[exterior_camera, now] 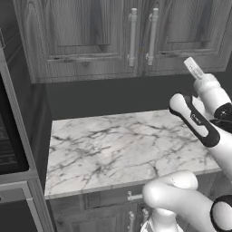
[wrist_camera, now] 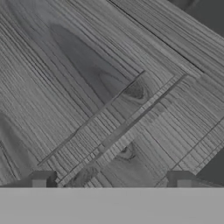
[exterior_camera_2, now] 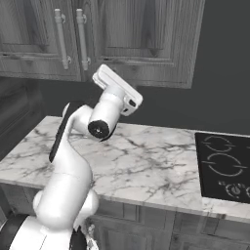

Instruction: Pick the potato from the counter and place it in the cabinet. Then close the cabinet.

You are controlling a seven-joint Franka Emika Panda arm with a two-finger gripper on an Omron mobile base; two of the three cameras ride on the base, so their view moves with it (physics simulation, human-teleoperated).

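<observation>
– End effector [wrist_camera: 111,180] first: how is it held?
– It is seen released, with the fingertips [wrist_camera: 41,179] spread wide and nothing gripped between them. It is pointed squarely at the panelled face of the cabinet [exterior_camera: 90,41], very near the woodgrain.
– And the potato?
– Its place cannot be told. Both doors look shut, so it is judged to lie inside. The counter [exterior_camera: 118,145] below is seen as bare marble.
– What could go wrong?
– If the arm is driven further forward, the fingertips could be jammed against the door. If it is swung sideways on retreat, the silver handles [exterior_camera: 153,36] could be caught and a door pulled open. Whether the door is fully seated cannot be confirmed.
</observation>
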